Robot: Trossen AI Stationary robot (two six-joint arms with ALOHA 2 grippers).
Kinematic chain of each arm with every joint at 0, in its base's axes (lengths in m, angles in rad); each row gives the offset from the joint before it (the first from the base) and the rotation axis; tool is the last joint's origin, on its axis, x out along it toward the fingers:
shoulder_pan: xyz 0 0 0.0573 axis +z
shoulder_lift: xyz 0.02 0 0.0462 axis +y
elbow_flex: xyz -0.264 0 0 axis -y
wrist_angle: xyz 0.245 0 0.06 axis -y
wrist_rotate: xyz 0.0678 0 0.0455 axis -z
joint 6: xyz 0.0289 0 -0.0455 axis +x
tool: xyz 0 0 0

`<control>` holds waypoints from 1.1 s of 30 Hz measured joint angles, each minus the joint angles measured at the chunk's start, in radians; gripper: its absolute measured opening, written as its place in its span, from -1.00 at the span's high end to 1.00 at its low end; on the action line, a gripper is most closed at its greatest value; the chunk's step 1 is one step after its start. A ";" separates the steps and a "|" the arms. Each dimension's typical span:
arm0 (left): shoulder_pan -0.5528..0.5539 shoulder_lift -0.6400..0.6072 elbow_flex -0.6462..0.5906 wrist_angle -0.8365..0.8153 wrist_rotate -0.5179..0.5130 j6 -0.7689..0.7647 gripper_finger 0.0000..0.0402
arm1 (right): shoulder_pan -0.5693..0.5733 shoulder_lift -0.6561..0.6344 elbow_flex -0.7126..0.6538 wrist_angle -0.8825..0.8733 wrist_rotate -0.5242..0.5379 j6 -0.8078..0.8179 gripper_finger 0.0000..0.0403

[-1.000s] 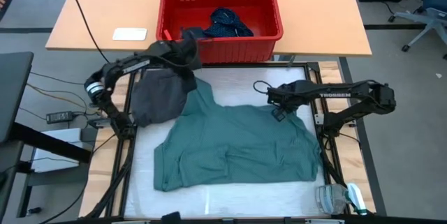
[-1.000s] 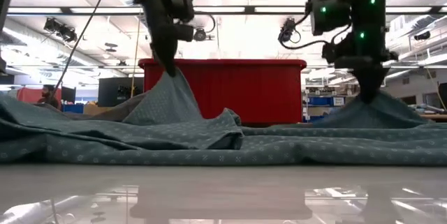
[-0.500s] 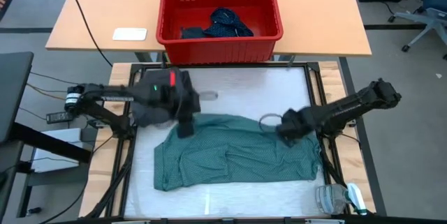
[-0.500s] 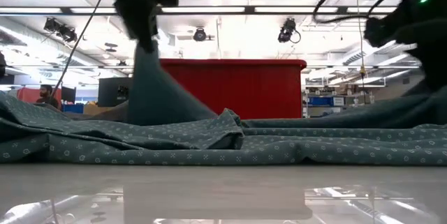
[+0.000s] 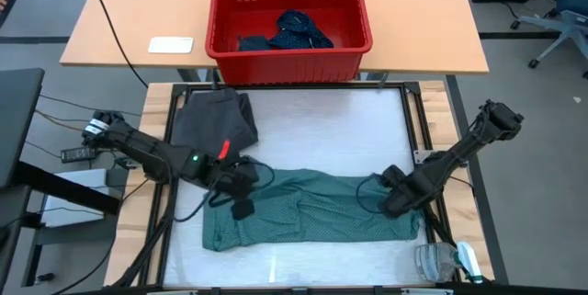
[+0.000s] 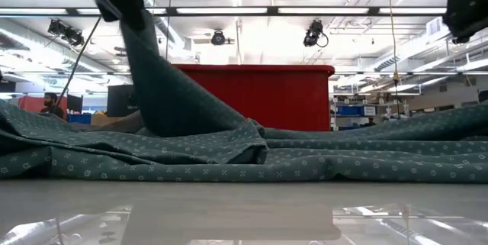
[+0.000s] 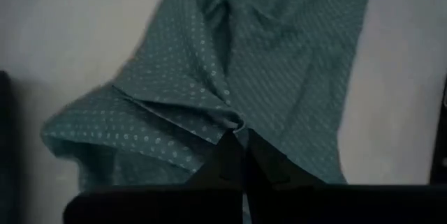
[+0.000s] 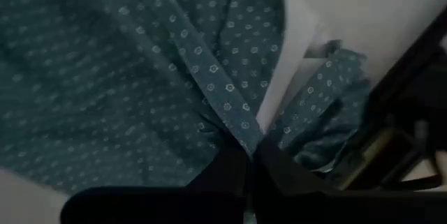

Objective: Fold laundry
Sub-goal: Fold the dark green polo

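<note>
Left arm: reaches from the table's left edge toward the middle, its gripper held well above the surface, a green light and a red patch showing on its wrist.
Left gripper: over the left part of the shirt, its two dark fingers pinched tight together on a fold of the cloth; in the low view a peak of fabric rises steeply up to it.
Right arm: comes in from the table's right edge, elbow raised outside the frame, forearm slanting down and inward to the shirt's right end.
Right gripper: clamped on a hem-like band of the same shirt, its fingers closed with the strip running out between them.
Teal-green finely dotted soft cotton shirt: lies across the near half of the white table top, bunched into a long, wrinkled band from left to right, both ends pinched by the grippers.
Charcoal grey soft cloth piece: rumpled at the far left corner of the white surface, apart from the shirt, just behind the left arm.
Red rectangular plastic basket: on the tan wooden table beyond the work surface, centred.
Navy dotted cloth piece: crumpled inside the basket, toward its near wall.
Plain dark cloth piece: beside the navy one in the basket, to its left.
</note>
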 joint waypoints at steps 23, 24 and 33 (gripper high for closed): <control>-0.241 -0.001 -0.199 0.143 -0.056 -0.382 0.88 | 0.191 -0.001 -0.193 0.344 -0.077 0.184 0.39; -0.238 -0.001 -0.199 0.151 -0.051 -0.402 0.83 | 0.200 -0.002 -0.188 0.340 -0.078 0.184 0.35; -0.231 -0.001 -0.040 0.096 -0.051 -0.355 0.40 | 0.228 -0.004 -0.070 0.319 0.117 0.106 0.07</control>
